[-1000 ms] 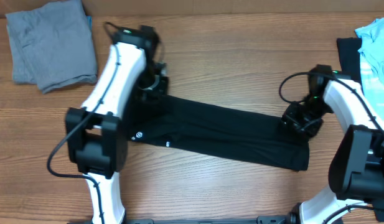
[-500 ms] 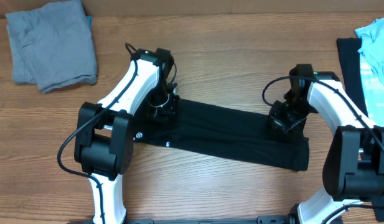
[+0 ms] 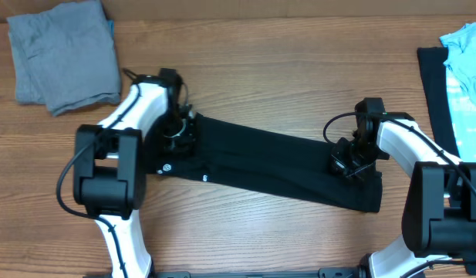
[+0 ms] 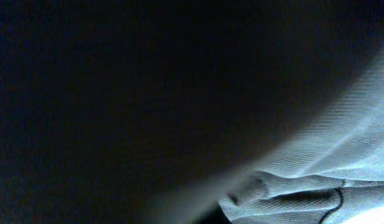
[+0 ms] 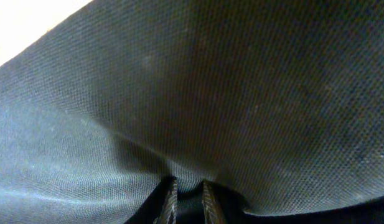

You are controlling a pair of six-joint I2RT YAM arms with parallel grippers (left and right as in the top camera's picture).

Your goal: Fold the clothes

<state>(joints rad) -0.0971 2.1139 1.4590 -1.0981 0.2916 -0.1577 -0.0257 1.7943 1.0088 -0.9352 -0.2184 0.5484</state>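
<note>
Right wrist: T-shirt (image 5: 241, 93) inside claw (image 5: 188, 198)

Both arms, the left arm (image 3: 137, 116) and the right arm (image 3: 411, 147), wear smooth white shells over chunky black joint housings, with thin black cables looping alongside. The right wrist's fingers (image 5: 170, 200) are slim and black.
</note>
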